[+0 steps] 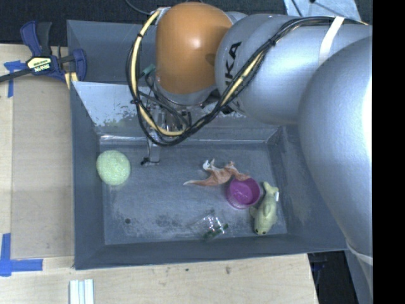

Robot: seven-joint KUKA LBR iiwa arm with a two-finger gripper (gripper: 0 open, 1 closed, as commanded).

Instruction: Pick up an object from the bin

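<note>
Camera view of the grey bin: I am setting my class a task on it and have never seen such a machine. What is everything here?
The silver machine is a robot arm reaching in from the right; the orange dome and cables belong to it. Its gripper hangs below the dome, above bare floor near the back. The camera looks down from above, slightly sideways. In the grey metal bin lie a pale green ball at left and, at right, an orange toy dinosaur, a purple cup, an olive green toy figure and a small clear scrap. I see nothing held.
</note>
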